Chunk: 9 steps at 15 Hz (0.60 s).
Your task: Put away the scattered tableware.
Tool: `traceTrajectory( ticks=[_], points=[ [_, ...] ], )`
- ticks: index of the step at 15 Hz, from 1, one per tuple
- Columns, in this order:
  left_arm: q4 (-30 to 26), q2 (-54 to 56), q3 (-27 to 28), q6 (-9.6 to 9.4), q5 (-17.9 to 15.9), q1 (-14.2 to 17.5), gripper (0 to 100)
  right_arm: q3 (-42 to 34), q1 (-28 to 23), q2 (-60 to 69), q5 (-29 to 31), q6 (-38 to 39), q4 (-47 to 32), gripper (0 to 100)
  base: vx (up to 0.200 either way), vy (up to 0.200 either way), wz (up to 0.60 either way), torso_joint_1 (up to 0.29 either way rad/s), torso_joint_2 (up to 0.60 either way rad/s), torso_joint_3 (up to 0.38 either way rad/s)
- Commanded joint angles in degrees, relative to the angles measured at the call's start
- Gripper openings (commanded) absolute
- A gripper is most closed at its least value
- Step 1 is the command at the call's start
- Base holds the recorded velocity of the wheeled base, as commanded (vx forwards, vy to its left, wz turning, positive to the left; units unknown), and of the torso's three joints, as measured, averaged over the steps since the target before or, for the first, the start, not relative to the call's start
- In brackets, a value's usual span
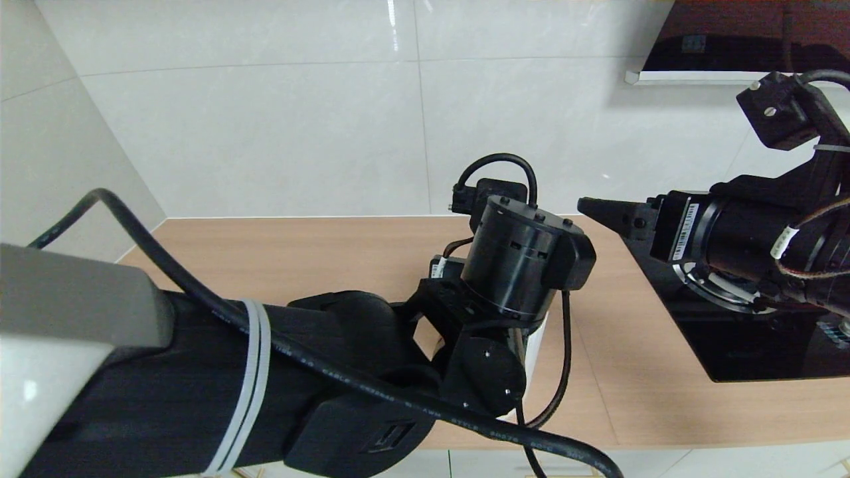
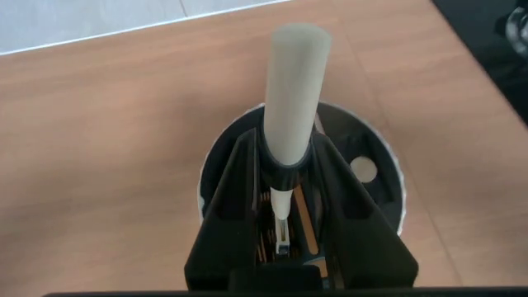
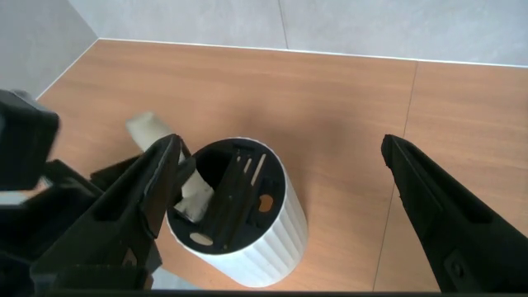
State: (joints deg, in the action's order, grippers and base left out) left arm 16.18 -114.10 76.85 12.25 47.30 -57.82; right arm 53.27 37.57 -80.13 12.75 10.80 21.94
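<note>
Above wooden counter (image 2: 107,124), left hand (image 2: 286,148) grips utensil (image 2: 297,91) over holder (image 3: 264,239); right hand (image 3: 282,163) gapes.

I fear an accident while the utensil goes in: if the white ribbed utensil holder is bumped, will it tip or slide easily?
Probably it slides rather than tips: the utensil holder looks broad for its height and stands flat on the smooth wooden counter. It appears mostly hollow, so likely light; a bump may shift it. Its ribbed wall looks rigid.

The head camera looks down on the wooden counter (image 1: 319,252) from farther off; both wrist cameras look closely down into the same white utensil holder (image 3: 264,239)
</note>
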Motion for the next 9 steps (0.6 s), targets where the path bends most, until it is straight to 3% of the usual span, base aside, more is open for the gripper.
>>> traceTrajectory(
  ticks=[1, 6, 9],
  points=[
    [-0.01, 0.20, -0.38, 0.23, -0.10, -0.01, 100, -0.01, 0.05, -0.12, -0.01, 0.01, 0.03, 100, 0.000, 0.000, 0.00, 0.000, 0.00, 0.000],
    [0.17, 0.81, -0.38, 0.84, -0.10, -0.10, 100, -0.01, 0.05, -0.12, -0.01, 0.01, 0.21, 100, 0.000, 0.000, 0.00, 0.000, 0.00, 0.000],
    [7.47, 7.58, -0.56, 0.84, -0.37, -0.01, 100, 0.08, 0.05, 0.32, 0.17, 0.01, 0.38, 100, 0.000, 0.000, 0.00, 0.000, 0.00, 0.000]
  ],
)
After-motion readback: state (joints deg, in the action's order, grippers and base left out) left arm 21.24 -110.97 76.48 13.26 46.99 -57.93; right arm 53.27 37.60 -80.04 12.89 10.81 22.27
